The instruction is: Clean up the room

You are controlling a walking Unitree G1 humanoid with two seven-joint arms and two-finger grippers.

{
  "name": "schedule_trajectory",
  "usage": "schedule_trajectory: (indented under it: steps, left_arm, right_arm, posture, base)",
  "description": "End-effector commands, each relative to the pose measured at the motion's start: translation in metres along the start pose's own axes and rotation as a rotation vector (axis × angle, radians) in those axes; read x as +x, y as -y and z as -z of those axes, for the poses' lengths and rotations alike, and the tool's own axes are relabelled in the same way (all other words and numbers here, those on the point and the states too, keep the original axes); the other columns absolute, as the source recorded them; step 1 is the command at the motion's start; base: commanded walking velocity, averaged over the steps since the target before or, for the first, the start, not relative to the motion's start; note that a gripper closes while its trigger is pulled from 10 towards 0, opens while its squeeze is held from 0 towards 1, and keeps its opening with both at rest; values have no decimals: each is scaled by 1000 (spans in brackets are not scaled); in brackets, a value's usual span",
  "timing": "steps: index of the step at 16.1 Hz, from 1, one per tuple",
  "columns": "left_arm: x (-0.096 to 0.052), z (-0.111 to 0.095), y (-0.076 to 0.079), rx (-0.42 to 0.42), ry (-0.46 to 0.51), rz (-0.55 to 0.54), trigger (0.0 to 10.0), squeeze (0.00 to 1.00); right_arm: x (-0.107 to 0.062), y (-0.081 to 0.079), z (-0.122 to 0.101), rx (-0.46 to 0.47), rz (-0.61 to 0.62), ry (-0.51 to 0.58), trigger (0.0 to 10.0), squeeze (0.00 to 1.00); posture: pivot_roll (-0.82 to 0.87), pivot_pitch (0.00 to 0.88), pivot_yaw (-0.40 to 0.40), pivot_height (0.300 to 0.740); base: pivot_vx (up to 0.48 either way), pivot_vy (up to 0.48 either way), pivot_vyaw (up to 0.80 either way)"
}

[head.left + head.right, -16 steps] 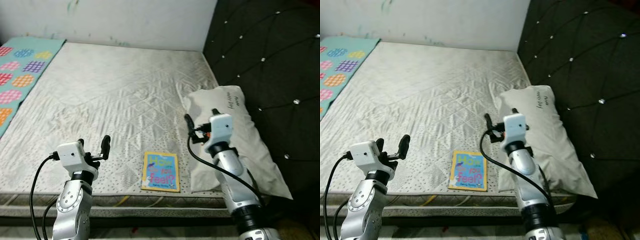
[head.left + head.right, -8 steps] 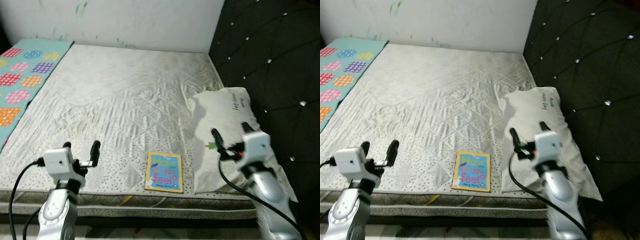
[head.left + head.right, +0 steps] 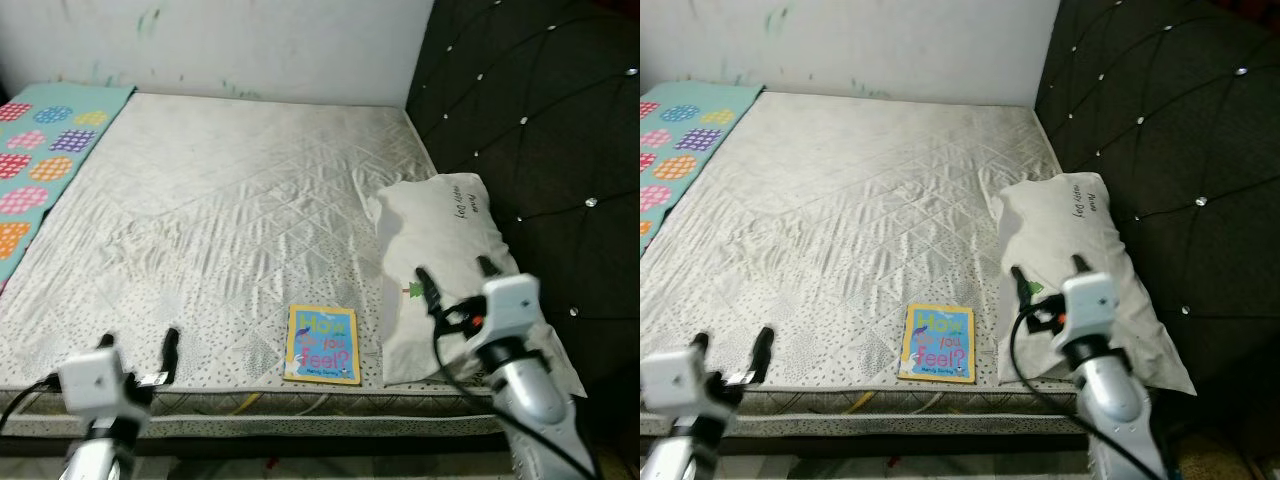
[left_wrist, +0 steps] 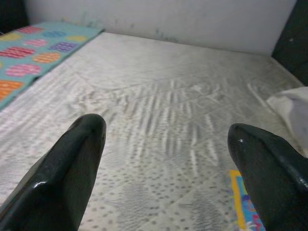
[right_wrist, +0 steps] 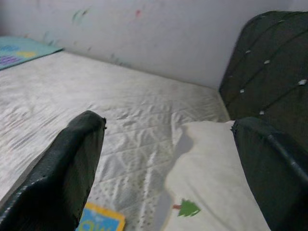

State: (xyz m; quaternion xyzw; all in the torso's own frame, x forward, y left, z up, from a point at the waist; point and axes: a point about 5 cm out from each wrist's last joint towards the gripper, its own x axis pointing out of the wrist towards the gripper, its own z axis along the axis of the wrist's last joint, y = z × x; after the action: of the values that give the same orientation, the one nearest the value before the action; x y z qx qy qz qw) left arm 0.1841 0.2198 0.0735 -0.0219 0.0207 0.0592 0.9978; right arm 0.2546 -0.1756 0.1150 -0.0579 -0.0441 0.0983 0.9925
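Closest in, both arms are raised at the foot of the bed. The left gripper [image 3: 140,345] sits low at the near edge of the mattress [image 3: 230,200], fingers spread apart with nothing between them. The right gripper [image 3: 452,283] is higher up, hovering over the near end of the pillow [image 3: 440,250], also wide open and empty.

Just past them, between the two arms, a book [image 3: 322,344] lies flat on the mattress close to the near edge, right beside the pillow's near corner. Yellow border, light blue cover, big colourful letters reading "How do you feel?". It's closed, face up, pretty much square to the bed edge.

The head views give the whole layout. The left wrist view catches only a yellow and blue corner of the book [image 4: 243,204] by one finger, plus a sliver of pillow. The right wrist view gets the book's top edge low between its fingers, and it shows a little green tree print [image 5: 187,208] on the pillow much more clearly than the head views do.

The pillow is white and a bit rumpled, running along the black tufted headboard [image 3: 540,110] with some handwriting-style text at its far end. Further back, the quilted off-white mattress is bare and wrinkled. At the far left, a teal blanket [image 3: 40,140] with coloured checkered circles. Beyond that, a scuffed white wall [image 3: 230,45].
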Motion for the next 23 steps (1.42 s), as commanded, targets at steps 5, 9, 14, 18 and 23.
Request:
schedule_trajectory:
  steps: [5,9,14,18,23]
  left_arm:
    - [40,-70,33,-46,225,116,10000,0]
    - [32,-46,37,-73,132,110,10000,0]
    - [12,-8,22,-57,-21,65,10000,0]
    - [17,-5,23,-58,-21,58,10000,0]
    - [37,-11,36,-83,25,94,10000,0]
  right_arm:
    - [5,-5,7,-9,10,-30,10000,0]
    - [5,-6,10,-7,20,-34,10000,0]
    - [8,-8,12,44,50,-42,10000,0]
    - [4,10,31,-47,212,-164,10000,0]
    - [8,14,58,94,147,-294,10000,0]
  posture:
    - [-78,0,-55,740]
    - [-87,0,-43,740]
    - [-90,0,-45,740]
    - [-104,0,-47,740]
    - [-133,0,-46,740]
  base:
    - [0,0,0]
    - [0,0,0]
    - [0,0,0]
    - [0,0,0]
    - [0,0,0]
